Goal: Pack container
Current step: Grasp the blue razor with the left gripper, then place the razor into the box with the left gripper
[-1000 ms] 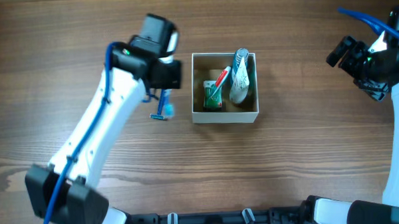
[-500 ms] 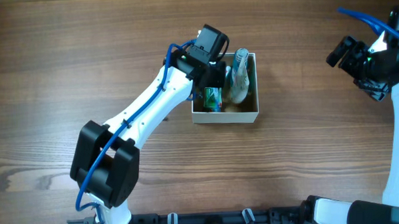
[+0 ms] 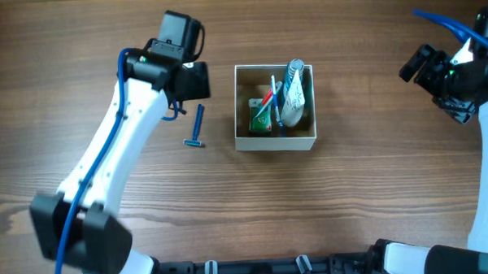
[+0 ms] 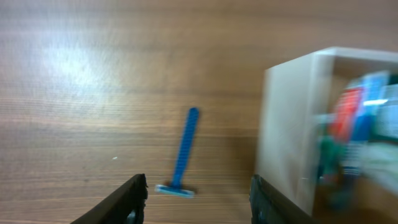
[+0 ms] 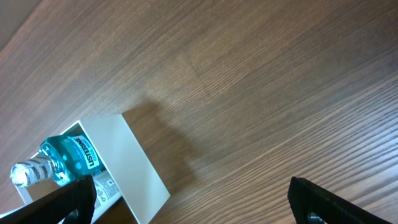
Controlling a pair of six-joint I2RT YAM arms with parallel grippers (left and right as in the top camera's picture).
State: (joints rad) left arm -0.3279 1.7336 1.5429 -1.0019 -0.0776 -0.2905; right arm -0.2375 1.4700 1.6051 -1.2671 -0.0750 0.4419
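Brown wood-grain table (image 3: 376,189) carries two things directly: the white-walled container (image 3: 275,142) sits square near the middle, and a blue disposable razor (image 3: 196,128) lies flat just to its left, not touching it. The razor's head points toward the near edge, its handle away.

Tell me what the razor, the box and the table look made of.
Razor: probably plastic, a bright blue handle with a paler head.
Box: likely thin cardboard, matte white outside, tan inside.
Table: wood or wood-look laminate; brown grain with a soft sheen, cannot tell which.
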